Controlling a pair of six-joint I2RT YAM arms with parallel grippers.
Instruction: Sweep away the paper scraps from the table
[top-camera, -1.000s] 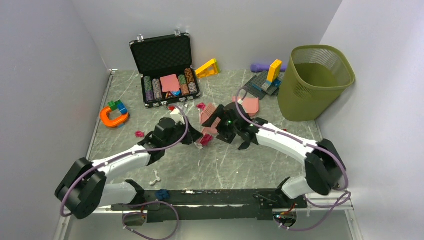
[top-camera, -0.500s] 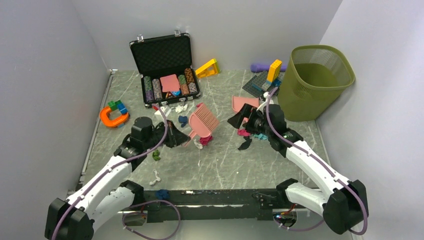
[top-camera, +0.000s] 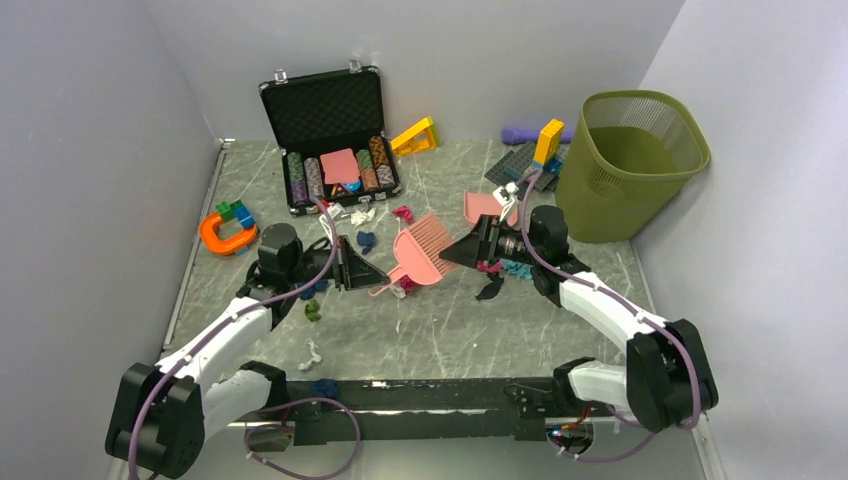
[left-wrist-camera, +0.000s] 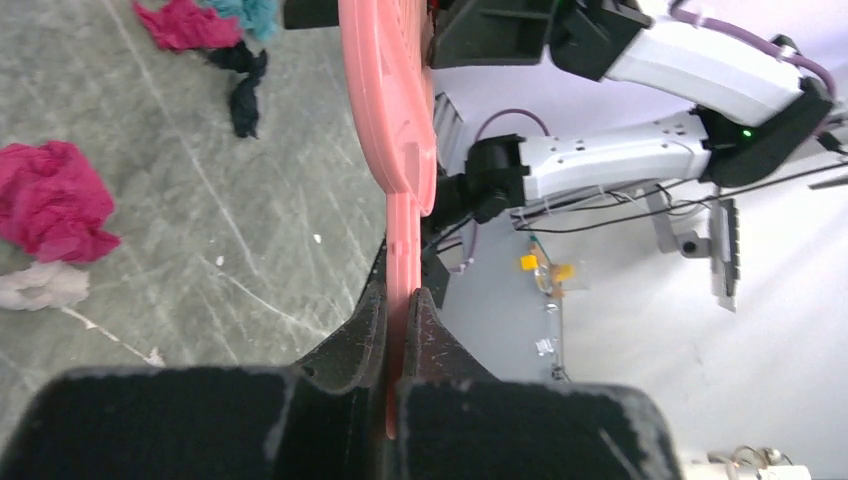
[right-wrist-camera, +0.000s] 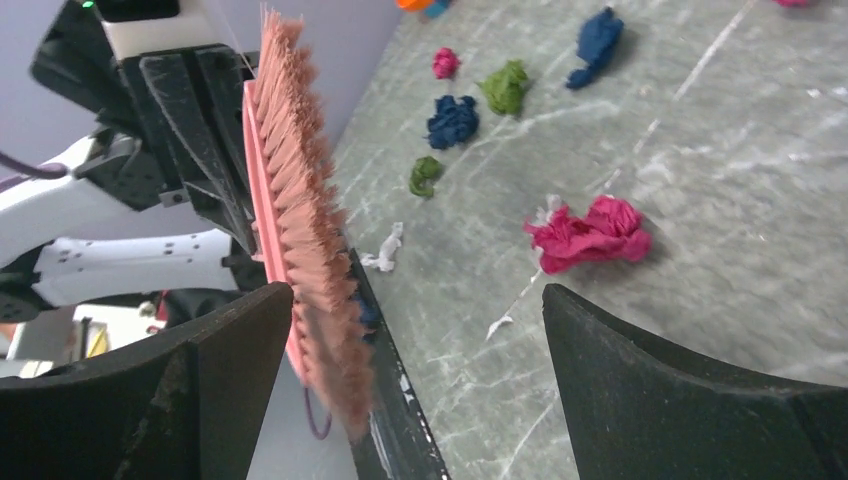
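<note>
My left gripper (top-camera: 362, 272) is shut on the handle of a pink brush (top-camera: 421, 250) and holds it edge-on, bristles to the right. In the left wrist view the jaws (left-wrist-camera: 400, 296) clamp the thin pink handle (left-wrist-camera: 398, 225). My right gripper (top-camera: 462, 252) is open and empty, facing the bristles (right-wrist-camera: 300, 215), which sit just inside its left finger (right-wrist-camera: 200, 390). Paper scraps lie on the table (top-camera: 450, 330): magenta (top-camera: 488, 266), teal (top-camera: 517, 270) and black (top-camera: 490, 290) under the right arm, magenta (right-wrist-camera: 590, 232) below the brush, and navy (top-camera: 366, 240), green (top-camera: 313, 310) and white (top-camera: 312, 352) to the left.
A pink dustpan (top-camera: 488, 206) lies behind the right gripper. A green bin (top-camera: 630, 165) stands at the right wall. An open black case of poker chips (top-camera: 330, 140), toy blocks (top-camera: 530, 160), a yellow wedge (top-camera: 415, 137) and an orange horseshoe (top-camera: 228, 232) sit along the back and left.
Both arms pulled apart from the middle. The left arm drew back left with the brush, then swung it rightward; the right gripper turned left toward the bristles.
</note>
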